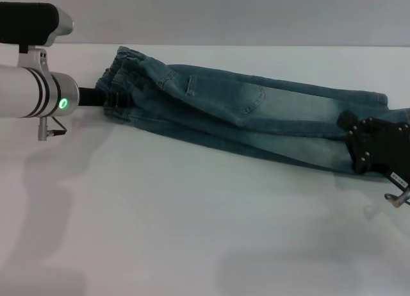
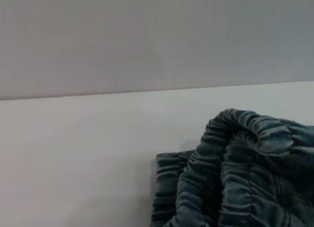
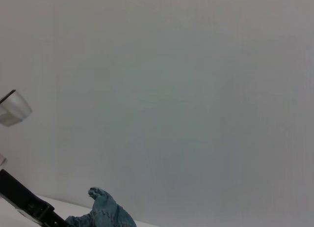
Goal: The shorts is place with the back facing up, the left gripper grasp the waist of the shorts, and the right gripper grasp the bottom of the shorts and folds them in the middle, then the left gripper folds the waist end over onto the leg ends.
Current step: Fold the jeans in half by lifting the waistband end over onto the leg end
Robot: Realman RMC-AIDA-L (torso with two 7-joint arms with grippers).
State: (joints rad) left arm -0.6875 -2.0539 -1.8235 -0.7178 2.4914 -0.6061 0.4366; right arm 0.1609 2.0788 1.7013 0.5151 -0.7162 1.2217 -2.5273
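- Right end effector [image 1: 359,139] sits on the leg end of the shorts [image 1: 256,113]; finger state cannot be told.
- Shorts lie folded lengthwise across the white worktop [image 1: 192,232], ready for the second fold.
- Left end effector [image 1: 106,97] meets the gathered waist; grip hidden.

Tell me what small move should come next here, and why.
Probably the left gripper should carry the waist across toward the leg ends. The shorts already lie folded lengthwise into a narrow strip, with the right gripper at the leg ends.
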